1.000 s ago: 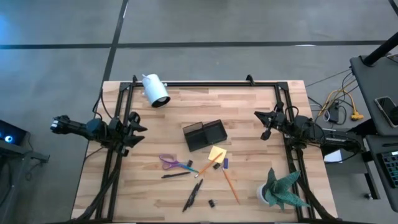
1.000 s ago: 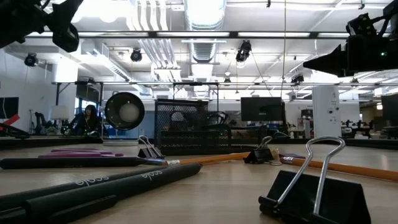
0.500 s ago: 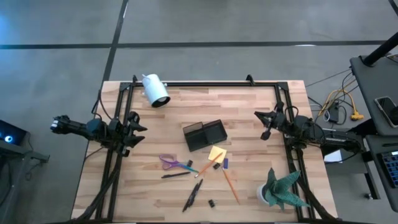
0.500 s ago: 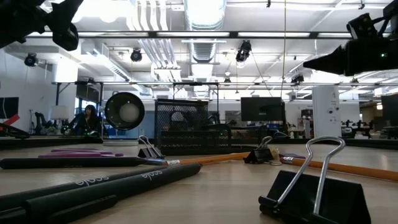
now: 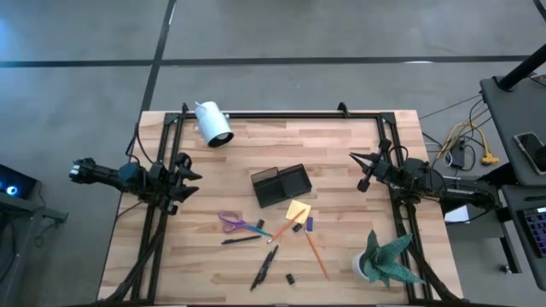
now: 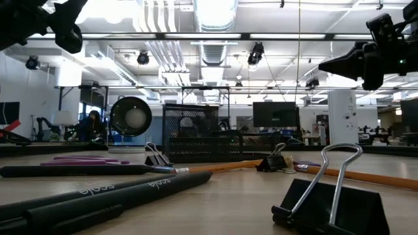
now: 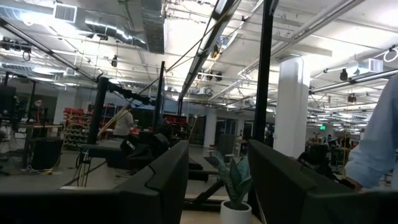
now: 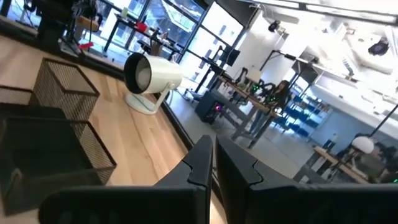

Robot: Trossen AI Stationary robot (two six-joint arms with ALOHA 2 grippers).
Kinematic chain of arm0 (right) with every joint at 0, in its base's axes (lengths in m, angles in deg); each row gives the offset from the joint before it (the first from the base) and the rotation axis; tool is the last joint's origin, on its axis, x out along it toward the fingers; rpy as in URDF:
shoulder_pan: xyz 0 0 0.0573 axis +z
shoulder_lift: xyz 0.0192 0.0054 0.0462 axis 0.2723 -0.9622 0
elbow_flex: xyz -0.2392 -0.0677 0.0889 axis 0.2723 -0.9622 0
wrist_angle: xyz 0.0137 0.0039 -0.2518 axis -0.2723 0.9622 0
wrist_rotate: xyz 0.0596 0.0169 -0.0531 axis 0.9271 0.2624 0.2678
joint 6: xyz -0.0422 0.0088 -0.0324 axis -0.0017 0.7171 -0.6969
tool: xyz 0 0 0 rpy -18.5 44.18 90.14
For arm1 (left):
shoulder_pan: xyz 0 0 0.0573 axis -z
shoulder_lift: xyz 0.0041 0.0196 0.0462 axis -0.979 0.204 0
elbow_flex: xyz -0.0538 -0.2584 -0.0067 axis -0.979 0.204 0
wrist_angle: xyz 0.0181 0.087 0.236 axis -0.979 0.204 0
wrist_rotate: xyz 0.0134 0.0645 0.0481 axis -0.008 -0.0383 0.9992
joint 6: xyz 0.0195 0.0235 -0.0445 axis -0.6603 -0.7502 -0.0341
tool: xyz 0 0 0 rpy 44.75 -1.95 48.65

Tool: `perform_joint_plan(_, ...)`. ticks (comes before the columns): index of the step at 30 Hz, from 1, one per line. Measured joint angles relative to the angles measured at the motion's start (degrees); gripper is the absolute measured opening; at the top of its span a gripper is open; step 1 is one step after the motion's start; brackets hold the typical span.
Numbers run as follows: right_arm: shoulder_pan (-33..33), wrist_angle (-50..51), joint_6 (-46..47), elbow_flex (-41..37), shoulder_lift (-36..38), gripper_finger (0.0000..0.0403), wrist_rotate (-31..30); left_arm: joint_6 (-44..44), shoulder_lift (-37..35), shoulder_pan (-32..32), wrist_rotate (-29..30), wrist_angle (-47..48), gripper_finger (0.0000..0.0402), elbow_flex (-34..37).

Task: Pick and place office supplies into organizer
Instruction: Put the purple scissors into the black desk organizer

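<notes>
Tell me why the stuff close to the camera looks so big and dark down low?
Low view: the black metal binder clip and black pens lie close to the lens, dark against bright ceiling lights. High view: even light, faint shadows on the wooden table.

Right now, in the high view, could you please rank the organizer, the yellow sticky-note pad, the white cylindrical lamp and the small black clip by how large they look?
1. Organizer, largest.
2. White cylindrical lamp, somewhat smaller; it may stand taller and nearer the lens, so this gap is unsure.
3. Yellow sticky-note pad.
4. Small black clip, clearly smallest.
</notes>
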Motion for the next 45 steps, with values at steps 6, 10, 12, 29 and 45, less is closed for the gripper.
perform_joint_plan(6, 0.00, 0.03, 0.60, 0.00, 0.00, 0.0013, 0.00, 0.00, 0.00, 0.00, 0.00, 0.01, 0.0151, 0.00)
perform_joint_plan(10, 0.00, 0.03, 3.45, 0.00, 0.00, 0.0013, 0.02, 0.02, 0.00, 0.01, 0.00, 0.01, 0.0151, 0.00)
perform_joint_plan(12, 0.00, 0.02, 5.34, 0.00, 0.00, 0.0013, 0.02, 0.02, 0.00, -0.02, 0.00, 0.01, 0.0151, 0.00)
perform_joint_plan(29, 0.00, 0.02, 12.51, 0.00, -0.02, 0.0013, 0.00, 0.00, 0.00, -0.02, 0.00, 0.01, 0.0151, -0.01)
perform_joint_plan(45, 0.00, 0.01, 12.47, 0.00, -0.02, 0.0013, 0.00, 0.00, 0.00, 0.00, 0.00, -0.01, 0.0151, -0.02)
